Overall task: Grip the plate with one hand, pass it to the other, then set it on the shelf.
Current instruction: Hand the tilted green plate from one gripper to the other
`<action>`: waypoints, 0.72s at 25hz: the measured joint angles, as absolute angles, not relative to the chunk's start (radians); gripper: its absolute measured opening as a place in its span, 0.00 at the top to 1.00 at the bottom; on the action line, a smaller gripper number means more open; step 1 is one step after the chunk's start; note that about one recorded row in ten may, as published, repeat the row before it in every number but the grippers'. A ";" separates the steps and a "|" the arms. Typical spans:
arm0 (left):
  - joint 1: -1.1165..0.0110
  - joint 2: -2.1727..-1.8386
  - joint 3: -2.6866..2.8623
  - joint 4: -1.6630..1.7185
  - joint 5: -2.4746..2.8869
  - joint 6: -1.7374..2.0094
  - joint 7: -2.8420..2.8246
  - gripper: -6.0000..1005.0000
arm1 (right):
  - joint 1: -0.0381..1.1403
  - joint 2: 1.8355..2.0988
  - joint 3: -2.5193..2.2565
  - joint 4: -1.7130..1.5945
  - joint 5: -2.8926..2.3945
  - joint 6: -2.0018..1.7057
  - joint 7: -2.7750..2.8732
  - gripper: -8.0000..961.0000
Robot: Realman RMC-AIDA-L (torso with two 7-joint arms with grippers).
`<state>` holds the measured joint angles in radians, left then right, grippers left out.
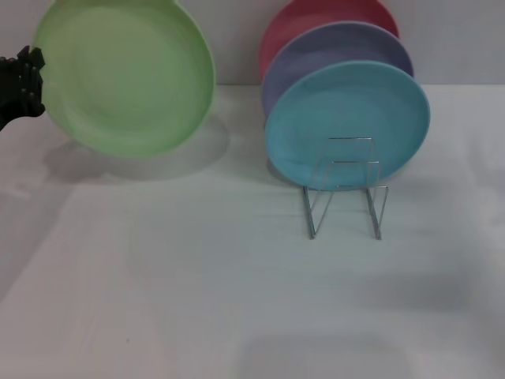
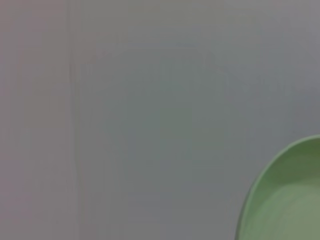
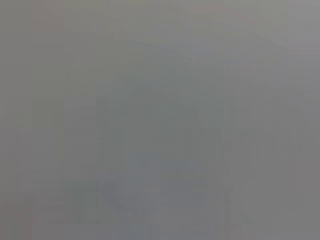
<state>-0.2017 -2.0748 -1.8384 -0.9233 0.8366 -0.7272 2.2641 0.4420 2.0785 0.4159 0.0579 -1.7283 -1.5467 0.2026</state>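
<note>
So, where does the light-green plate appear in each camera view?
Head view: the light-green plate is at upper left, lifted, the left gripper at its edge.
Left wrist view: only its rim in one corner.
Right wrist view: not in it.
Shared landmark: the plate's green rim.

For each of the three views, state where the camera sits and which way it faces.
Head view: on the head, looking down at the table; left gripper holds the green plate beside the rack.
Left wrist view: on the left wrist, sees the same plate's edge; no jaws shown.
Right wrist view: on the right wrist, blank grey only.
</note>
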 joint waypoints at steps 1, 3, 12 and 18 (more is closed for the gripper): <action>-0.201 -2.075 -1.838 -0.920 0.833 -0.727 2.268 0.96 | 0.429 2.079 0.402 0.084 -1.737 -1.559 0.165 0.23; -0.200 -2.075 -1.838 -0.916 0.832 -0.727 2.269 0.96 | 0.408 2.079 0.379 0.131 -1.755 -1.577 0.108 0.23; -0.224 -2.051 -1.844 -0.920 0.936 -0.717 2.007 0.96 | 0.373 2.080 0.367 0.194 -1.770 -1.593 0.049 0.23; -0.245 -2.001 -1.843 -0.994 1.239 -0.751 1.574 0.95 | 0.391 2.078 0.370 0.185 -1.767 -1.576 0.049 0.23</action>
<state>-0.2449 -2.0013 -1.8427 -0.9937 1.2389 -0.7506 1.5745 0.3906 2.0781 0.3701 0.1846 -1.7671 -1.5759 0.0491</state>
